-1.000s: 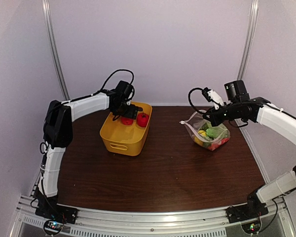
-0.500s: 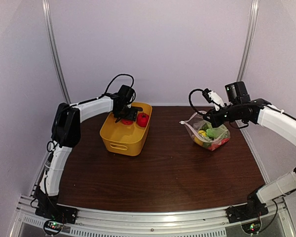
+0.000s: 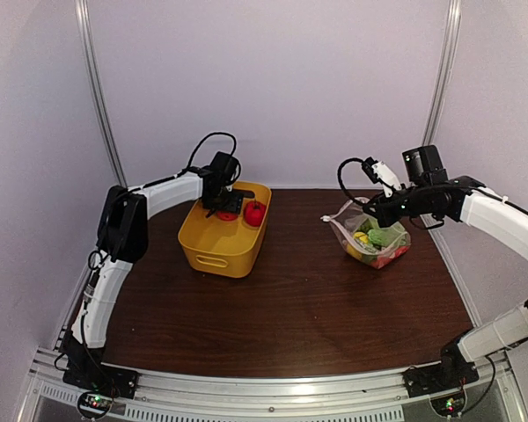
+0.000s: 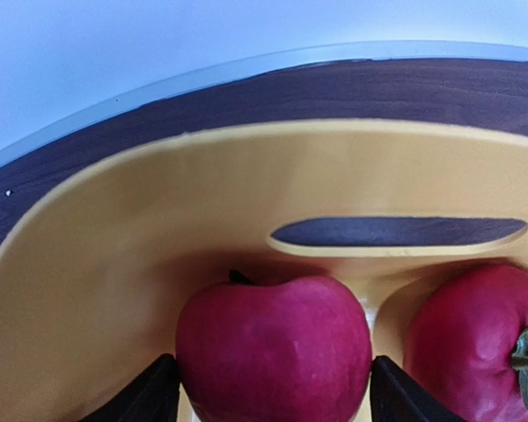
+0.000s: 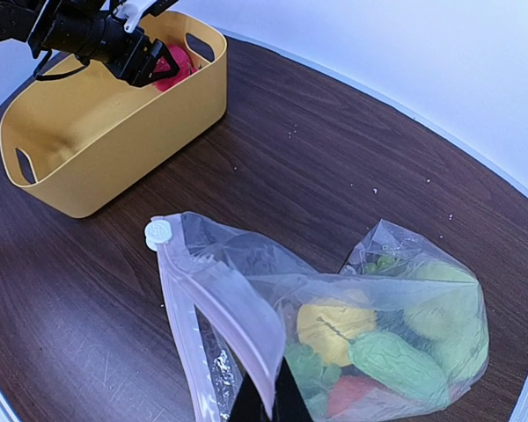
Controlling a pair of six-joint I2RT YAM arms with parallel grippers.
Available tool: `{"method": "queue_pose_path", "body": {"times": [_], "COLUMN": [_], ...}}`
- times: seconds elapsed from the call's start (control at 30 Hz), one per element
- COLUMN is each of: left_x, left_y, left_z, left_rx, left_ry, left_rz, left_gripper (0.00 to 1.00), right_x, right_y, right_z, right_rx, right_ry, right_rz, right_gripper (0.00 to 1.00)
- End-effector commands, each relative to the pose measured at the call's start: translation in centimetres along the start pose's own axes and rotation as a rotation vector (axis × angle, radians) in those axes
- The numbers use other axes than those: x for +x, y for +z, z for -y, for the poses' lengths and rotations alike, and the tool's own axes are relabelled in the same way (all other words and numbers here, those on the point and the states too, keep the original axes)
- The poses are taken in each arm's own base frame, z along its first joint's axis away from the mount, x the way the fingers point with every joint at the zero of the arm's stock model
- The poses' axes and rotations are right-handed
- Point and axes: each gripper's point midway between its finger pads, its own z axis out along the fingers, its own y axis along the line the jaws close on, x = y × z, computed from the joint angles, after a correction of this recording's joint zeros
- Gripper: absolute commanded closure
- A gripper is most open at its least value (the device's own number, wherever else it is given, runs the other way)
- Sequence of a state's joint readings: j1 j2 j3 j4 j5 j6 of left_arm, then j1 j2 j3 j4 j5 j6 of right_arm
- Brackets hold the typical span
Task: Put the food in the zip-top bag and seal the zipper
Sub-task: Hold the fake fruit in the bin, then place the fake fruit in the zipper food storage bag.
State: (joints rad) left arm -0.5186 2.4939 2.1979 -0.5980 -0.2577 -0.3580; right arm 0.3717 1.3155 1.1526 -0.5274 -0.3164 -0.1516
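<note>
Gripper, left (image 4: 271,397): fingers (image 4: 136,400) flank red apple (image 4: 273,343) inside yellow basket (image 4: 114,264); grip or gap, cannot tell.
Gripper, right (image 5: 266,397): clamped on zip-top bag (image 5: 246,272) at its mouth edge; bag rests on table (image 5: 334,132).
Done: several food (image 5: 334,325) pieces bagged.
Remaining: red apple, tomato (image 4: 471,338), then zipper (image 5: 180,316), gaping.

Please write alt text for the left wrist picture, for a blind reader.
A red apple sits in a yellow basket between the fingertips of the left gripper; whether they touch it is unclear. A red tomato lies beside it at picture right, dark wooden table beyond the basket.
</note>
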Motion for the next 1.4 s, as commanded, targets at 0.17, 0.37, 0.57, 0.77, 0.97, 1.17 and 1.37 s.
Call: {"method": "queue_pose_path", "body": {"times": [0.17,0.37,0.57,0.77,0.97,1.17,1.37], "left_x": [-1.0,-2.9,-4.8,-5.6,-5.8,-4.0,-2.2], "left_y": [1.0,-2.8,-10.5,-18.4,-27.2,-34.2,-35.8], "left_z": [0.2,0.5,0.9,3.4,13.2,23.2,28.9], "left_rx": [0.033,0.077,0.093,0.195,0.616,1.053,1.251], "left_ry": [-0.008,-0.032,-0.024,-0.025,0.028,0.063,0.068], "left_rz": [0.033,0.072,0.159,0.268,0.387,0.423,0.395], "left_gripper": [0.42,0.52,0.54,0.55,0.56,0.58,0.60], "right_x": [-0.3,-0.4,-0.5,-0.8,-1.4,-2.8,-4.4], "right_y": [-0.8,-1.1,-1.1,-1.0,-1.1,-1.2,-1.5], "right_z": [-0.2,-0.1,-0.1,-0.1,0.1,0.4,0.3], "right_rx": [-0.003,0.005,0.005,0.001,0.011,0.017,0.001], "right_ry": [0.004,0.001,-0.001,0.002,0.016,0.041,0.071], "right_rz": [0.021,0.026,0.029,0.033,0.042,0.052,0.064], "right_gripper": [1.00,1.00,1.00,1.00,1.00,1.00,1.00]}}
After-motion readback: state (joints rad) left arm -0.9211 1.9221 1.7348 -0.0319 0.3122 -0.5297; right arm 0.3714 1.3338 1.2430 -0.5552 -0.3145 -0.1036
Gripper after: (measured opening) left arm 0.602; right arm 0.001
